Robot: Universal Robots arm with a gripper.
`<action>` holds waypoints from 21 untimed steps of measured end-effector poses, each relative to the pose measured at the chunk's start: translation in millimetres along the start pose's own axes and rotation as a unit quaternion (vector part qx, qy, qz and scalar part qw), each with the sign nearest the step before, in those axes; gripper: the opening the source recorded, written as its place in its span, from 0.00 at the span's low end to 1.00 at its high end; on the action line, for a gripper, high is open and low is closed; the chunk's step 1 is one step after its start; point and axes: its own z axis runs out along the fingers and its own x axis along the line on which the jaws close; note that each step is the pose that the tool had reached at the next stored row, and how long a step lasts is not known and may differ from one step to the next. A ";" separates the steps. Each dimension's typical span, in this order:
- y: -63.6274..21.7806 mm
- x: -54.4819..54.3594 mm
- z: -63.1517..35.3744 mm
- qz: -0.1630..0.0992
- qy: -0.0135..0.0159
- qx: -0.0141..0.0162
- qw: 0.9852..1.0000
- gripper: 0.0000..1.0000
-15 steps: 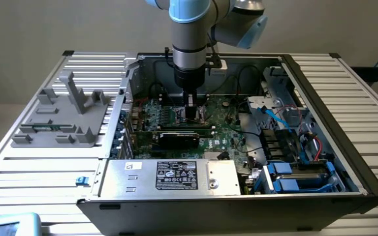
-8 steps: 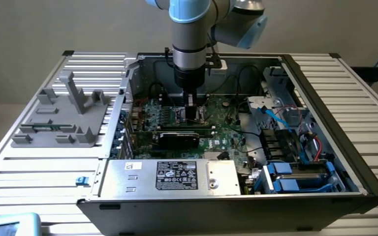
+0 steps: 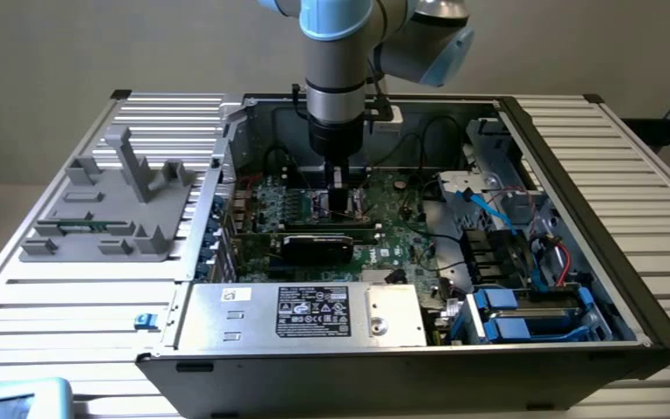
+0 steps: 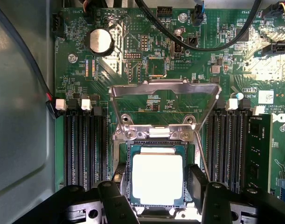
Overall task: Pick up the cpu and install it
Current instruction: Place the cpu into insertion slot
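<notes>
With hand [image 4: 158,183] clamped on two sides of cpu [image 4: 157,172], holding it flat in socket [image 4: 156,143] under raised metal frame [image 4: 164,87], between memory slots [image 4: 84,144] on motherboard [image 4: 133,46], inside open case [image 3: 585,188].

Exterior cam: mounted high, off the arm [image 3: 338,78], angled down over the open computer case [image 3: 597,188] on the slatted tabletop [image 3: 67,297]. It's a wide shot: I get the whole case plus tabletop on both sides. The arm hangs in from the top edge, about centre.

Wrist cam: looks straight down past the pincer [image 4: 156,198] at the motherboard [image 4: 133,42], very close. The frame spans the socket [image 4: 154,135] with the cpu [image 4: 157,179], the memory slots [image 4: 84,144] on either side and a strip of case wall [image 4: 21,116].

Overlap: the patch of motherboard under the arm's tip in the exterior view. From there the socket is mostly hidden behind the pincer.
</notes>
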 end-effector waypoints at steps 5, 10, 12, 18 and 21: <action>0.1 0.0 -0.7 0.000 0.000 0.000 1.000 0.64; 0.3 0.0 -1.6 0.000 0.000 0.000 1.000 0.64; 0.3 0.0 -2.0 0.000 0.000 0.000 1.000 0.64; 0.4 0.0 -2.6 0.000 0.000 0.000 1.000 0.64; 0.4 -0.1 -2.7 0.000 0.000 0.000 1.000 0.64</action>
